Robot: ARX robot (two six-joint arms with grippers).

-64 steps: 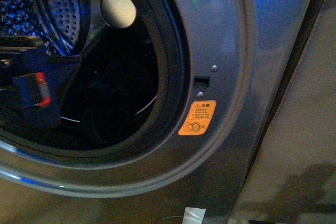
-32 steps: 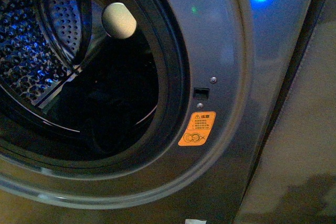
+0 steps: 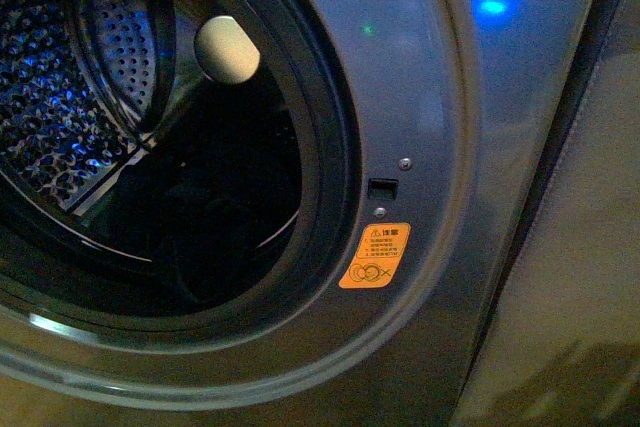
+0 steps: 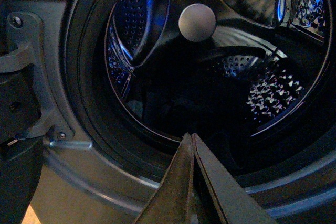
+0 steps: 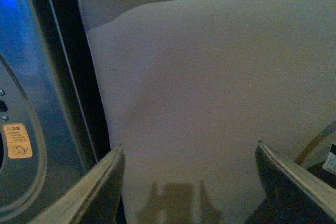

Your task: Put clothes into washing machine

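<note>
The silver-grey washing machine (image 3: 420,97) fills the front view, its round port open, with a black rubber rim (image 3: 335,147) and perforated drum (image 3: 60,97). A dark bundle of clothes (image 3: 205,222) lies low inside the drum, hard to tell from shadow. It also shows in the left wrist view (image 4: 197,111). My left gripper (image 4: 190,136) is shut and empty, just outside the lower rim of the port (image 4: 89,124). My right gripper (image 5: 189,156) is open and empty, facing a pale panel (image 5: 220,77) beside the machine. Neither gripper shows in the front view.
An orange warning sticker (image 3: 374,255) sits right of the port and also shows in the right wrist view (image 5: 17,141). A pale round knob (image 3: 226,49) is inside the drum. The door hinge bracket (image 4: 26,66) stands beside the port. A blue light (image 3: 492,5) glows on the machine's front.
One second ago my left arm, with dark blue and red parts, reached into the drum mouth; it has drawn back out of the front view. The clothes stay inside the drum.
</note>
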